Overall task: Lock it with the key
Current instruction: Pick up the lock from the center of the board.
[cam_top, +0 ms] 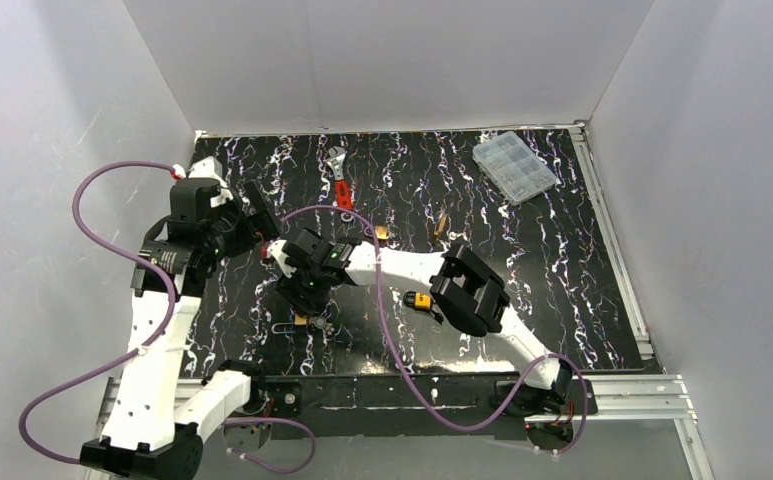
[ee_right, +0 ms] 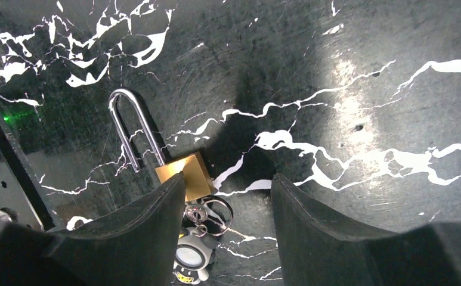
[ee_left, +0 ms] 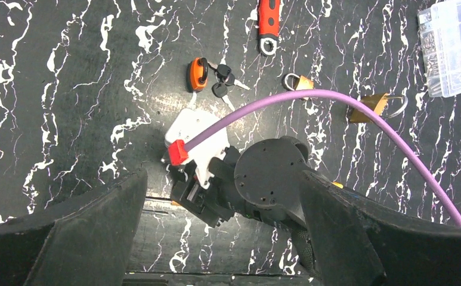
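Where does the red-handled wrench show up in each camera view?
Top external: the red-handled wrench lies towards the far side of the table, left of centre.
Left wrist: the wrench is at the top edge, right of centre, partly cut off.
Right wrist: not in it.
Shared landmark: the clear parts box, to the wrench's right in both of those views.

Red-handled wrench (cam_top: pixel 341 183), clear parts box (cam_top: pixel 515 166) far right, black marbled tabletop (cam_top: pixel 562 260)

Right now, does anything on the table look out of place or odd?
Only the brass padlock by the right gripper: its shackle stands open, one leg free of the body, keys bunched at its base. Nothing looks spilled.
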